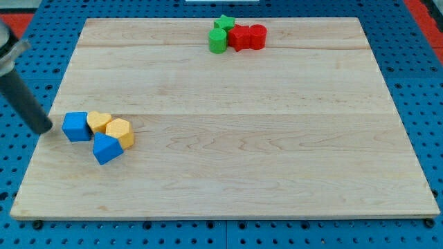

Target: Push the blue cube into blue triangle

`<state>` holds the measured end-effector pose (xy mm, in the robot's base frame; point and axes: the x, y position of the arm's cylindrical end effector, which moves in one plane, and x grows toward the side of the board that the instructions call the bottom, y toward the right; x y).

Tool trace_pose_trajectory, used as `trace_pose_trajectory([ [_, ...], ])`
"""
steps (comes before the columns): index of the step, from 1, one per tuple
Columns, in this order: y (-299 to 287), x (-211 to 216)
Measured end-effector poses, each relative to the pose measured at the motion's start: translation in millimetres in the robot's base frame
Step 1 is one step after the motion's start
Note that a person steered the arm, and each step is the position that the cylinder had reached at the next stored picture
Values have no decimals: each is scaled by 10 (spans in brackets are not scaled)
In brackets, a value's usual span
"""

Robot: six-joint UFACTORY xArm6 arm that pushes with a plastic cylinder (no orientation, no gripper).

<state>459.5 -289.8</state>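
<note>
The blue cube (76,126) sits near the board's left edge. The blue triangle (107,149) lies just below and to the right of it, close to touching its lower right corner. My tip (46,127) is at the left edge of the board, just left of the blue cube with a small gap. The dark rod slants up to the view's top left.
A yellow heart-shaped block (99,122) touches the cube's right side, and a yellow hexagon (119,131) sits right of it, above the triangle. At the view's top stand a green star (223,23), a green cylinder (218,41), a red star (239,37) and a red cylinder (257,36). The wooden board (277,138) lies on a blue pegboard.
</note>
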Motion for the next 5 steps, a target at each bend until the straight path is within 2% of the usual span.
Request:
trace_pose_trajectory([
  [1, 269, -263],
  [2, 320, 52],
  [3, 745, 60],
  [5, 268, -234],
])
